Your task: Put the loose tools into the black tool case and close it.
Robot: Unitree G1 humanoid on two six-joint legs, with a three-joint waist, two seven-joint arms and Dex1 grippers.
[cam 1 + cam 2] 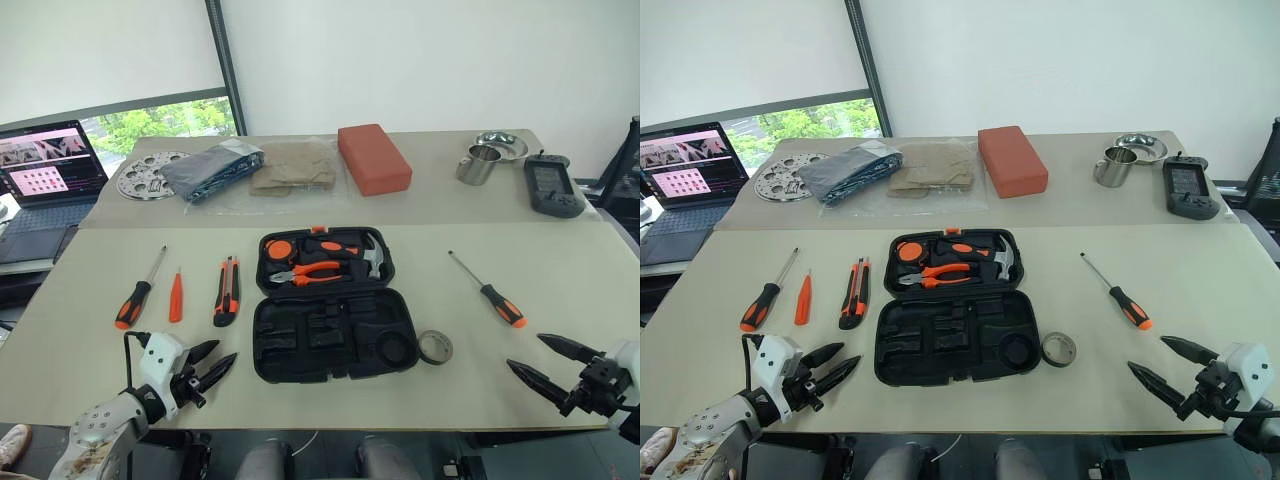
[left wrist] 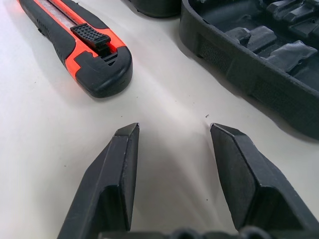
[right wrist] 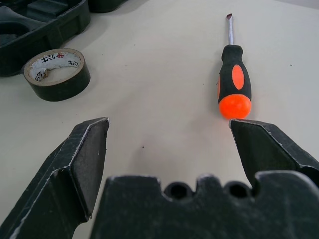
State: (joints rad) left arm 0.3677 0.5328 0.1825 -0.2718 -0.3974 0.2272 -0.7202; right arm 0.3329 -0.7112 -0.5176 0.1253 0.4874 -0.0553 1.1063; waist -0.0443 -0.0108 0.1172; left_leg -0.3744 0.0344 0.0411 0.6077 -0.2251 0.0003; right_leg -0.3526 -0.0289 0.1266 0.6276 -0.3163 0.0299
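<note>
Beige tabletop (image 1: 90,340) fills the scene, with the open case (image 1: 328,303) at its middle as landmark. Nearest, left of the case's front corner, the left gripper (image 1: 214,363) hovers just over the tabletop with its fingers apart and nothing between them. Well right of the case, at the near edge, the right gripper (image 1: 548,365) stands spread wide and empty.

Just beside the case's near right corner lies the tape roll (image 1: 435,347), flat on the tabletop. Right of the case and beyond the tape lies one long screwdriver (image 1: 489,291), handle toward the right gripper, tip pointing away. Left of the case, side by side and apart from each other, lie the knife (image 1: 227,291), closest to the case, then the small screwdriver (image 1: 176,297), then the second long screwdriver (image 1: 138,290).

The case's near half shows bare moulded slots; its far half holds pliers (image 1: 308,271) and a hammer (image 1: 370,256).

Behind the case, on a second tabletop, sit an orange block (image 1: 373,158), folded cloth (image 1: 294,167), a dark bag (image 1: 212,169), a perforated metal disc (image 1: 146,175), a steel cup (image 1: 479,164), a steel bowl (image 1: 502,145) and a grey handheld device (image 1: 553,186). A laptop (image 1: 42,172) stands far left of the case.
</note>
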